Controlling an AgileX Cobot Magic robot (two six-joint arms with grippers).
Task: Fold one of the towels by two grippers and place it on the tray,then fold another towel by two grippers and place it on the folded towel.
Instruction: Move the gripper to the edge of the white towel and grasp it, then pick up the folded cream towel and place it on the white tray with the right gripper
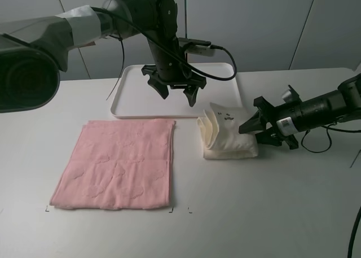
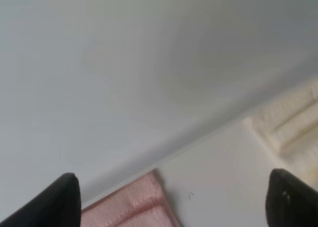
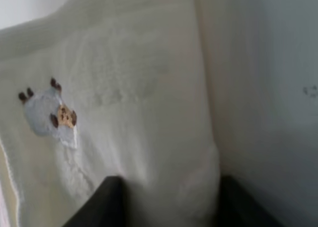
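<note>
The cream towel (image 1: 225,135) lies folded into a thick bundle on the table, just in front of the tray's near right corner, with a small embroidered animal on top (image 3: 49,113). My right gripper (image 1: 255,132) comes in from the right, and its two fingers (image 3: 107,202) close on the bundle's right edge. The pink towel (image 1: 118,162) lies spread flat at the left front. The white tray (image 1: 132,100) sits at the back centre, nothing in it. My left gripper (image 1: 177,97) hangs open over the tray's near middle part, holding nothing; its wrist view shows tray (image 2: 149,63), pink corner (image 2: 134,207) and cream edge (image 2: 293,122).
The white table (image 1: 271,201) stretches bare to the front and right of the towels. Small corner marks (image 1: 171,210) sit by the pink towel's front edge. The right arm's black cable (image 1: 316,145) trails at the table's right side.
</note>
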